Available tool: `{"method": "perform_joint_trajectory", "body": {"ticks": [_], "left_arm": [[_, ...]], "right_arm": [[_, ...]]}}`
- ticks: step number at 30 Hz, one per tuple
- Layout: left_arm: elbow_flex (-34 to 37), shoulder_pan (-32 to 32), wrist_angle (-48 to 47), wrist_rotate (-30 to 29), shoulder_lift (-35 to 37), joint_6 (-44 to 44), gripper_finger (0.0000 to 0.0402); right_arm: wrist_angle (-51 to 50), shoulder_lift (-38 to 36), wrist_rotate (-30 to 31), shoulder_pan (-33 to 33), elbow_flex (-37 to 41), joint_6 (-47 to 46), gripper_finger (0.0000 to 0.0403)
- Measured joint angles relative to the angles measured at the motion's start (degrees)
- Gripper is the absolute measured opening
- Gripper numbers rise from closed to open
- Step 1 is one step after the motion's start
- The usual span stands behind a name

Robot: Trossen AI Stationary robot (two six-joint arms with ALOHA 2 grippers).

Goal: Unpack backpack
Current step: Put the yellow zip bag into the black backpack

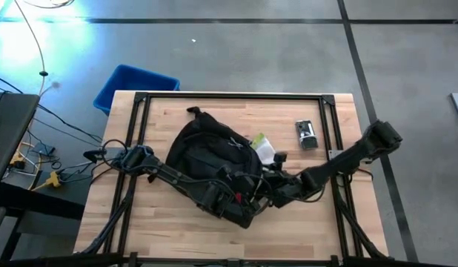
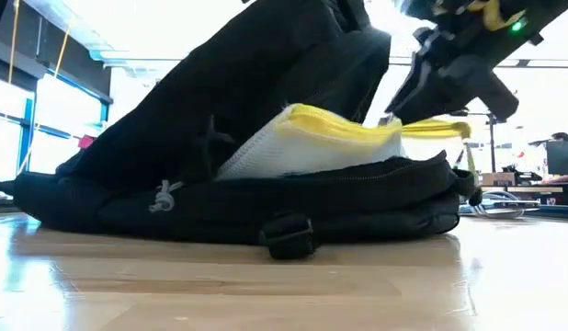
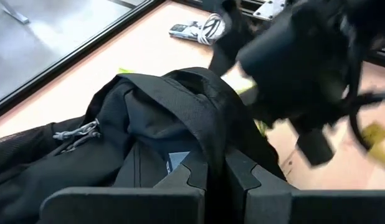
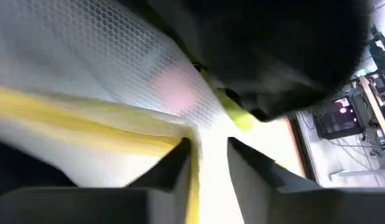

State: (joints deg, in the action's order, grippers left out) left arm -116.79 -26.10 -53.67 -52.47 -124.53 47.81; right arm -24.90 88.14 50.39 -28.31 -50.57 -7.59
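The black backpack point(image 1: 207, 152) lies mid-table, its underside on the wood and its opening toward the table's right. A clear honeycomb pouch with a yellow edge point(image 2: 312, 147) sticks out of that opening. My left gripper point(image 3: 208, 165) is at the pack's near right corner, shut on black fabric. My right gripper point(image 4: 210, 146) reaches in from the right, open. Its fingers stand on either side of the pouch's yellow edge point(image 4: 194, 186). My left gripper pinches a raised ridge of the backpack's black fabric point(image 3: 208, 134) between its two fingers, slanting down from the table's left. The upper flap point(image 2: 266, 74) is held up above the opening while the pack's base stays on the table. My right gripper: whether its fingers touch the pouch, I cannot tell.
A small dark device point(image 1: 307, 135) lies on the table at the far right. A blue bin point(image 1: 133, 85) stands on the floor off the table's far left corner. The black frame rail point(image 1: 336, 133) runs along the right side. Bare wood point(image 1: 177, 230) lies near the front edge.
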Motion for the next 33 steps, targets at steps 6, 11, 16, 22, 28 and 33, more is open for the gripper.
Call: {"method": "perform_joint_trajectory", "body": {"ticks": [6, 11, 16, 22, 28, 33], "left_arm": [[-0.02, -0.38, -0.15, -0.17, 0.07, 0.04, 0.0000], [-0.02, -0.34, -0.22, -0.19, 0.07, -0.02, 0.0000], [-0.02, -0.27, -0.34, -0.36, 0.07, -0.06, 0.0000], [-0.02, -0.10, -0.04, -0.78, 0.07, -1.00, 0.0000], [-0.02, -0.14, 0.25, -0.84, 1.01, -1.54, 0.0000], [-0.02, -1.39, 0.88, -1.97, 2.77, -1.89, 0.0000]], "right_arm": [[-8.06, -7.91, -1.14, -4.47, 0.02, -8.87, 0.0187], [-8.09, -11.93, -1.96, -10.18, 0.00, -15.61, 0.0200], [-3.04, -11.63, -11.68, -14.04, 0.00, -16.44, 0.0194], [22.45, -3.22, -34.52, -15.16, 0.00, -6.85, 0.0185], [45.76, 11.75, -41.28, -10.73, 0.00, -0.01, 0.0171], [51.79, 18.83, -41.44, -3.64, 0.02, -1.02, 0.0158]]}}
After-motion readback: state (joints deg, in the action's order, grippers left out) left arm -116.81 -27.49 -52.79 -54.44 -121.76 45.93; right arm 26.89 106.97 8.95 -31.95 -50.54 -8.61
